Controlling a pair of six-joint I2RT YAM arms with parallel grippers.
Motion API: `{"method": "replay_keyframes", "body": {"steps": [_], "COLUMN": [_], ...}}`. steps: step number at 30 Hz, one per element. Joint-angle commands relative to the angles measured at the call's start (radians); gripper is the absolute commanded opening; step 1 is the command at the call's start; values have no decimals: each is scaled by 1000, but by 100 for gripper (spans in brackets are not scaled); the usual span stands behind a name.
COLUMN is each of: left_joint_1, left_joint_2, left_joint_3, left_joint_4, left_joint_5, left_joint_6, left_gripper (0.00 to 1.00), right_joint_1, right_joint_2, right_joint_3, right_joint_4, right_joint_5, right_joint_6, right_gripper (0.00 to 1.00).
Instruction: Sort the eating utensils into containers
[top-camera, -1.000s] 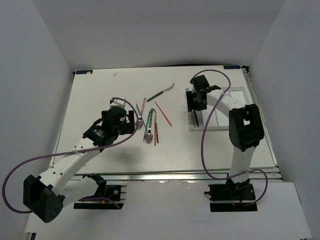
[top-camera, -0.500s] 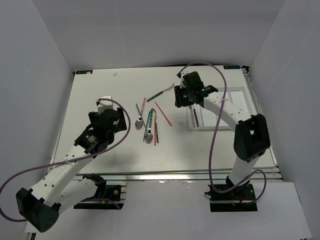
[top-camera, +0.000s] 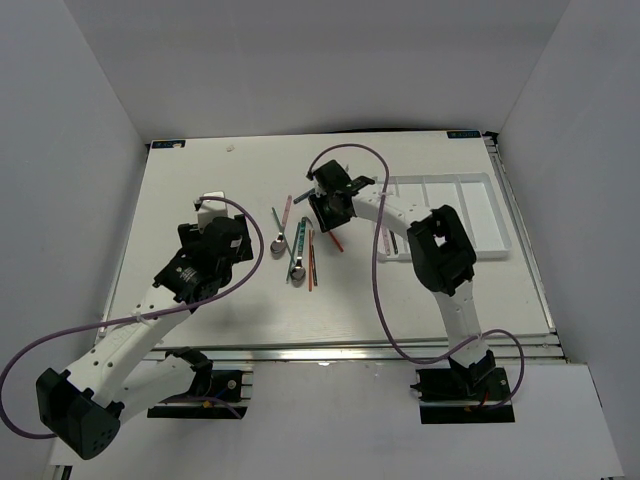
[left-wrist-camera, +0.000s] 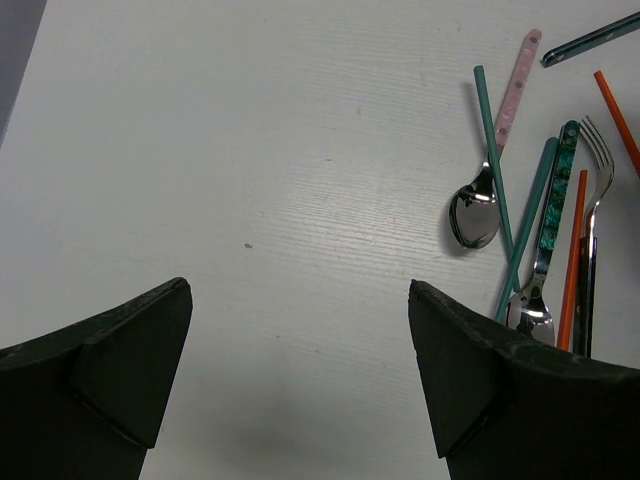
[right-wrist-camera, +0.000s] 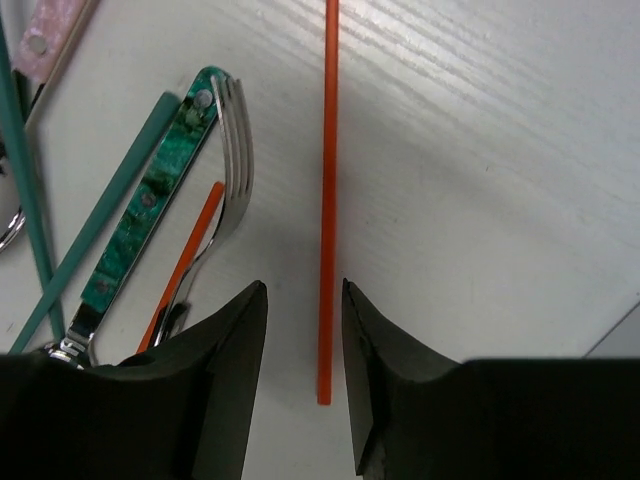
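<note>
White wood-grain table (top-camera: 200, 180), grey walls (top-camera: 300, 60). Utensils (top-camera: 298, 250) lie mid-table, left of the white tray (top-camera: 470, 215). Left gripper (left-wrist-camera: 300, 295) gapes wide beside them; right gripper (right-wrist-camera: 305, 300), jaws narrow, straddles an orange chopstick (right-wrist-camera: 328, 200).

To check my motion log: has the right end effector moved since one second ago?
Yes. The right end effector went left, off the white tray, and now hangs over an orange chopstick.

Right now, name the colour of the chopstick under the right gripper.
Orange chopstick; clearest in the right wrist view.
</note>
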Motion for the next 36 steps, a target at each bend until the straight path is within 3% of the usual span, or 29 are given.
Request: {"method": "replay_keyframes", "body": {"steps": [1,5,7,12,13,19,22,30,36], "left_joint_1": [-1,-1,-1,-1,-1,-1,-1,-1,-2], "left_joint_2": [-15,-12,-10,-12,-13,-10,-12,-25,-15], "left_joint_3": [-1,-1,-1,0,-1,-1,-1,-11,-8], "left_joint_4": [-4,-4,-4,-4,-4,-4,-5,-8,-13], "left_joint_5": [-7,-3,-1,0,0,3,3,3,3], "left_joint_6": [-3,-1,0,0,0,2,2,-6,-7], "left_gripper": [98,98,98,98,98,98,98,98,98], "right_joint_1": [0,0,0,0,1,-3,-20,-187,-339], "right_joint_2": [42,88,102,116,116,23,-117,-378,-355], "right_joint_3": [64,73,75,43,37,-8,-49,-259,-293], "right_joint_4": [-38,-39,-45,-67,-75,-76,-39,7,-16], "right_joint_5": [69,97,97,93,94,51,50,25,94], "right_joint_6": [-20,-31,-31,-29,-32,-12,31,51,15], "right_gripper": [41,39,32,1,0,0,0,0,0]}}
